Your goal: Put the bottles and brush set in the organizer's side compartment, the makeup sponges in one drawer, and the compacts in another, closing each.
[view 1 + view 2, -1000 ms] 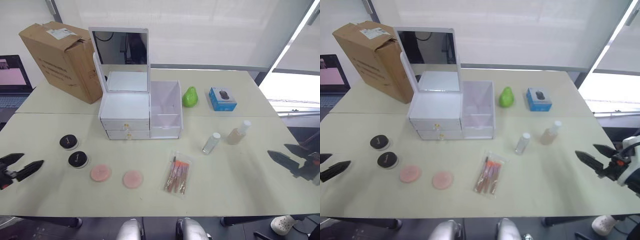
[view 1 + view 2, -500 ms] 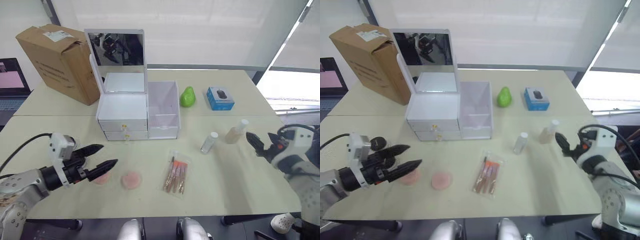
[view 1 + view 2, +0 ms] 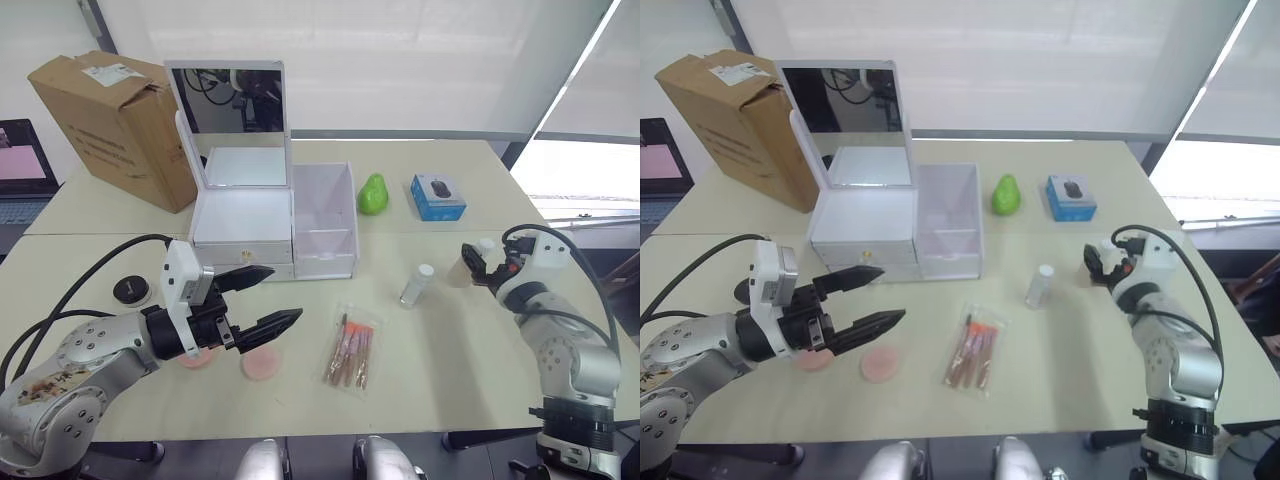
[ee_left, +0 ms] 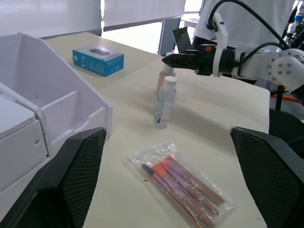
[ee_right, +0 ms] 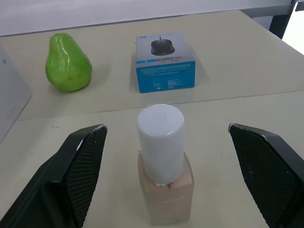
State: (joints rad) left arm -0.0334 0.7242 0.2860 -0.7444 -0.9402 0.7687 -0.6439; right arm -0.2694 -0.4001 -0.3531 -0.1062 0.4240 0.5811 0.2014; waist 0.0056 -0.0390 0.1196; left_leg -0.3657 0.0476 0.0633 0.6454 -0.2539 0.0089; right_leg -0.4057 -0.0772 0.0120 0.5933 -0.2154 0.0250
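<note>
Right gripper [image 5: 164, 156] is lined up on the tan bottle [image 5: 164, 178]: in the right wrist view the bottle stands upright, dead centre between the two spread fingers, white cap up, long axis vertical. Jaws wide open, one finger each side, neither touching it. From the head view the right gripper [image 3: 478, 266] sits just beside that bottle [image 3: 468, 268], on the robot's right of the table. The clear bottle [image 3: 419, 286] stands near, a bit further in toward the middle, also upright.

Left gripper [image 3: 268, 300] is open too, fingers spread, holding nothing, hovering over the pink sponges [image 3: 262, 362], in front of the organizer [image 3: 275, 225]. Brush set [image 3: 352, 350] lies flat in its bag between the two arms, long axis running roughly toward and away from the robot; left gripper is the nearer one.

Side compartment [image 3: 325, 215] is open-topped, on the organizer's right side, well apart from the tan bottle, up and to the robot's left of it.

Judgement: next move is a straight close on the tan bottle by the right arm, then carry it left to the compartment. Pear [image 5: 68, 63] and blue box [image 5: 165, 61] sit behind the bottle, out of the way.
</note>
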